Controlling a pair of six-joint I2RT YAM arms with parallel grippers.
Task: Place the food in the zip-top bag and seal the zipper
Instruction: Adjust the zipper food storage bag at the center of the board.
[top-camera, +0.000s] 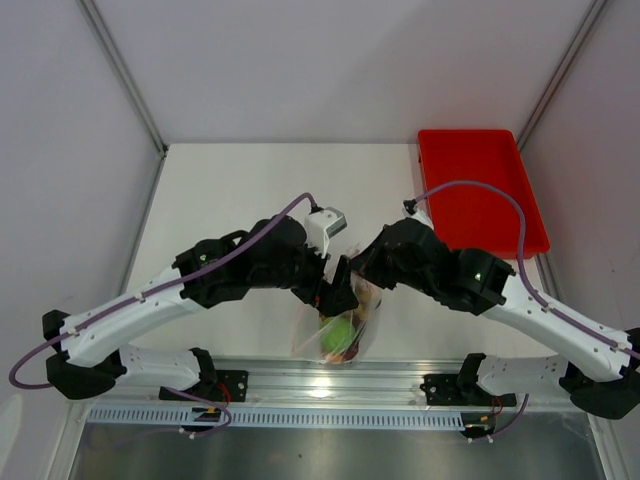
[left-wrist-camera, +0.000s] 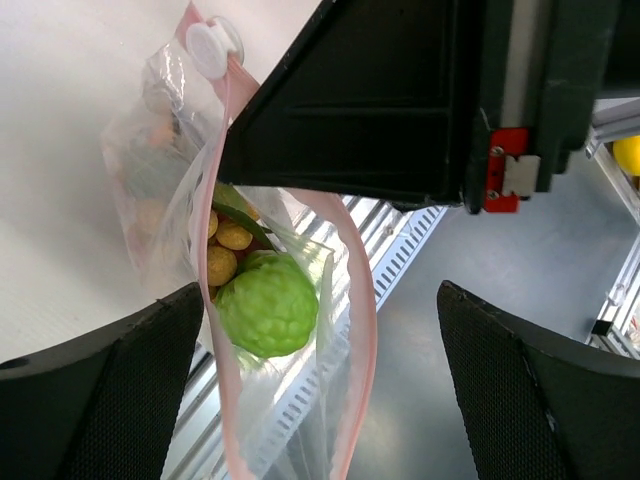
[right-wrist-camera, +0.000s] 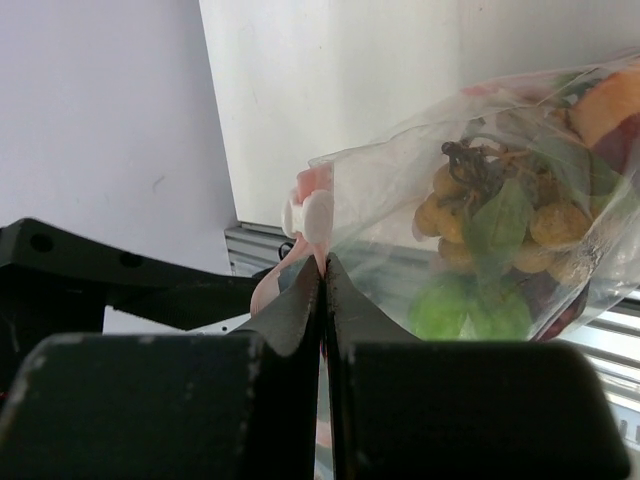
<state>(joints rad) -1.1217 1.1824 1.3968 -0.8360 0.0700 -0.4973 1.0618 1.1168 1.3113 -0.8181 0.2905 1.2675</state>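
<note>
zipper unsealed, food bagged, closing pass due

bag (top-camera: 343, 335) hung at the middle of the bench's (top-camera: 230, 190) near edge, over the metal rail (top-camera: 300, 375), lifted between the two arms. food sat low inside it: green fruit (left-wrist-camera: 265, 303) at the bottom, tan fruits (left-wrist-camera: 225, 250) bunched just above, with leaves and a dark reddish piece showing through the plastic in the right wrist view. nothing of the food lay outside the bag in any view, and the tray (top-camera: 480, 190) at the far right corner looked bare.

right gripper (right-wrist-camera: 323, 275) was pressed together, pinching the zipper (left-wrist-camera: 362, 300) end just beside the white slider (left-wrist-camera: 212, 45), and carried the bag's weight. left gripper (left-wrist-camera: 315, 380) was spread wide, holding nothing, its fingers (left-wrist-camera: 110, 390) standing either side of the mouth. the two pink strips bowed well apart there, so the mouth gaped.

filling seemed done; sealing was the step in hand. the next move likely called for the left gripper to close on both strips near the pinched end and run along the mouth, or catch the slider and draw it across, while the right kept the edge taut. thin, slack film could fold or slip out of the pinch.
</note>
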